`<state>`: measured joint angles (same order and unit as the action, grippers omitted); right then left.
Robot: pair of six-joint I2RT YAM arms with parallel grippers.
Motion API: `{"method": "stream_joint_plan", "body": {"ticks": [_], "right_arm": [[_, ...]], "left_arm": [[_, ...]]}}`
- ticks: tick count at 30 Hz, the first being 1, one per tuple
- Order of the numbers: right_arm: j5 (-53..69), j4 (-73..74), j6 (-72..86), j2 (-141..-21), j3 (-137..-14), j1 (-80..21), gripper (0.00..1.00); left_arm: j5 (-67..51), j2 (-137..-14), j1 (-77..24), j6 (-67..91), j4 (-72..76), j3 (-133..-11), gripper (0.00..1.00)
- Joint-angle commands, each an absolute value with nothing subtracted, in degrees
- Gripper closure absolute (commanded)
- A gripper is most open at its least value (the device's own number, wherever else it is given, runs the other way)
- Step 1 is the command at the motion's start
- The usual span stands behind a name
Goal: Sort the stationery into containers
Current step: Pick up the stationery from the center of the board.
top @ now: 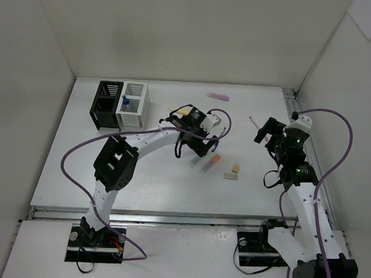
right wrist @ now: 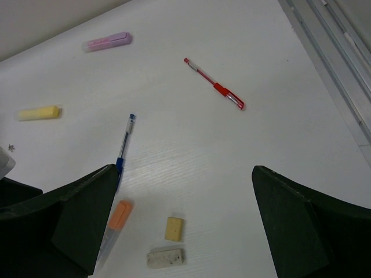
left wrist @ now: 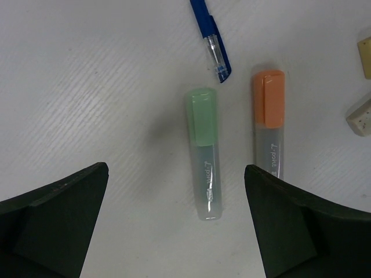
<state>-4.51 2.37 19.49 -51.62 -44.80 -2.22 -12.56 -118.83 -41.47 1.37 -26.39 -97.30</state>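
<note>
Now — left gripper (left wrist: 177, 168) spread wide, empty, above green-capped highlighter (left wrist: 204, 153) | right gripper (right wrist: 185, 168) spread wide, empty, off to the right

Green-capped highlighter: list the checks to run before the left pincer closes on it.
1. Left pincer open: ok.
2. Green-capped highlighter between its fingers: ok, though off-centre.
3. Orange-capped highlighter clear of the fingers: not ok; one finger hangs over its end.
4. Blue pen apart from the green cap: ok.
5. Room in the white organizer: cannot tell.
6. Right pincer open, holding nothing: ok.
</note>
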Motion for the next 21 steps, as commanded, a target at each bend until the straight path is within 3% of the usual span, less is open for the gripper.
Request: {"method": "stream_joint_plan", "body": {"ticks": [1, 11, 17, 18, 21], "right_arm": [[-3.25, -0.35, 20.3, -50.36, -44.04, -1.93, 0.02], [-3.96, -0.35, 20.3, -48.34, -42.45, -2.19, 0.02], [-3.96, -0.35, 20.39, -49.04, -41.92, -2.11, 0.02], [-3.96, -0.35, 20.3, -49.04, -42.01, -1.94, 0.02], [-3.95, -0.35, 20.22, -48.69, -41.92, -1.94, 0.02]], "left_arm": [[-11.87, -117.33, -42.45, 0.0, -22.5, -98.0, 0.0], [-8.54, -123.4, -43.07, 0.7, -23.03, -100.11, 0.01], [-5.36, -125.77, -44.82, 0.0, -22.59, -100.28, 0.18], [-5.27, -125.95, -44.82, 0.0, -22.76, -100.54, 0.27], [-5.18, -126.3, -45.35, 0.0, -23.12, -100.55, 0.42]]}}
